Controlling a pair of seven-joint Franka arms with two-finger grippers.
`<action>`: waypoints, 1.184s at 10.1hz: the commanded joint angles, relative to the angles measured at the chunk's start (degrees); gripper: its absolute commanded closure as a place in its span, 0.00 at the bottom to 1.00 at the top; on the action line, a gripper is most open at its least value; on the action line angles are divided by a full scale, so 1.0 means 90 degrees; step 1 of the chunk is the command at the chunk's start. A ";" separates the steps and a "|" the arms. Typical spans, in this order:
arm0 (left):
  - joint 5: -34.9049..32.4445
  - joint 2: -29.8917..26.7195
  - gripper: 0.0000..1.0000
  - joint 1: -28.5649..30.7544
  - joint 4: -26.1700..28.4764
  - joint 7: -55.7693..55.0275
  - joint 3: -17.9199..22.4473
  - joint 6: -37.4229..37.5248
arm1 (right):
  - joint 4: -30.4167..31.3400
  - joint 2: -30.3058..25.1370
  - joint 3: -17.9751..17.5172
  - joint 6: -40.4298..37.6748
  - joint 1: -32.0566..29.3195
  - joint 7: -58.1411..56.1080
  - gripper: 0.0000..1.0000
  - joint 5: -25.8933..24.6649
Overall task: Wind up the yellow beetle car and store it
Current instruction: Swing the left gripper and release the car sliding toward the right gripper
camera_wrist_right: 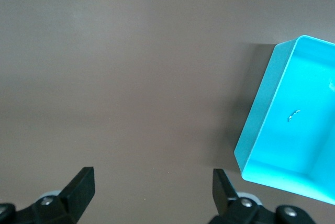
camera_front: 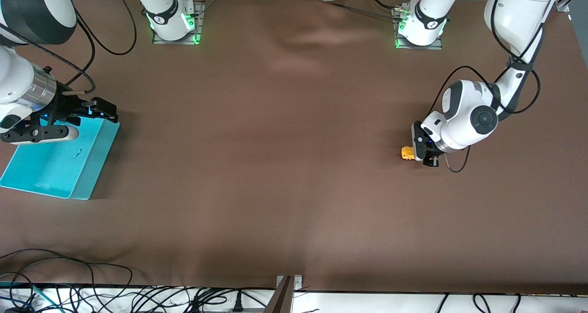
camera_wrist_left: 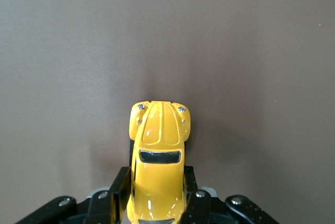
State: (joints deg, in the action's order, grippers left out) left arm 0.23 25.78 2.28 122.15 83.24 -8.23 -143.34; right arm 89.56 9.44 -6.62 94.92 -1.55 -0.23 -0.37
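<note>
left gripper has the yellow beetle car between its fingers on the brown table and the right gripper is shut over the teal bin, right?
Not quite. The right gripper is open, not shut: the right wrist view shows its fingers spread wide apart with nothing between them. The rest holds: it hangs by the teal bin, and the left gripper has the yellow beetle car between its fingers on the brown table.

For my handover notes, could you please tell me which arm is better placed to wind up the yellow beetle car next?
The left arm: its tool is shut on the yellow beetle car on the brown table. The right tool waits open by the teal bin.
</note>
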 commanded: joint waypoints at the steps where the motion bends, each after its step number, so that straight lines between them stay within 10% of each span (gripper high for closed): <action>1: -0.0015 0.0494 0.97 0.0078 -0.0222 0.0067 0.0035 0.0038 | 0.0010 0.0005 0.0003 -0.0039 -0.0004 0.0055 0.00 0.0041; 12: -0.0533 0.1033 0.99 0.2110 -0.1150 0.2099 0.0475 0.0311 | 0.0010 0.0015 -0.0007 -0.0029 0.0006 0.0055 0.00 0.0041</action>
State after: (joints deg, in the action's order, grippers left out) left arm -2.35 30.51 20.83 113.17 101.11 -4.09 -138.22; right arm 89.59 9.80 -6.62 94.92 -1.51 -0.23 -0.37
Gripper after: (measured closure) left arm 0.551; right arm 0.000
